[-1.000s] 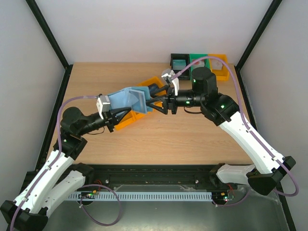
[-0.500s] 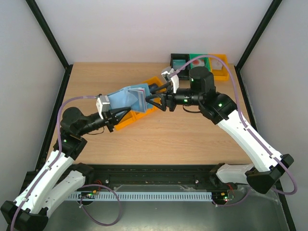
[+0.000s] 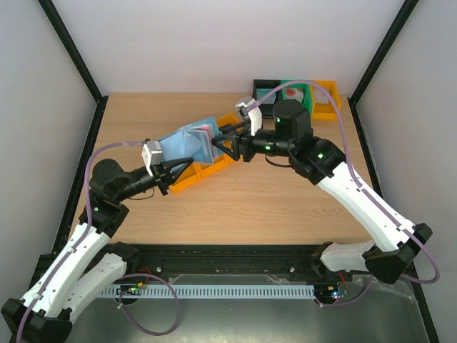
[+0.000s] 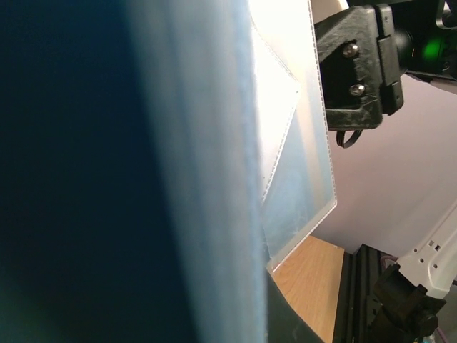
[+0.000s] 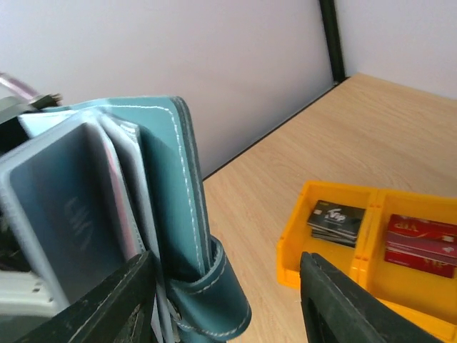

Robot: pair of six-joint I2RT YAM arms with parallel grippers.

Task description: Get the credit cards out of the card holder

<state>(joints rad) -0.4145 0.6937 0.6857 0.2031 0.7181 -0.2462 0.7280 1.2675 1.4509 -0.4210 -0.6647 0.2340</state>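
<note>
1. The left gripper (image 3: 169, 174) has its jaws closed on the blue card holder (image 3: 187, 146), holding it up above the tabletop (image 3: 285, 207).
2. The right gripper (image 3: 227, 143) is at the holder's other edge. Its jaws stand apart, with the holder's strap end between them, close to one finger.
3. A grey card (image 5: 64, 207) shows in one sleeve of the holder.
4. On the tabletop, a yellow tray (image 5: 289, 250) holds dark credit cards (image 5: 335, 220) in one compartment and red credit cards (image 5: 421, 239) in the next.

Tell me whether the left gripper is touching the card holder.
Touching. The top view shows the left gripper clamped on the near edge of the card holder, holding it up.
</note>
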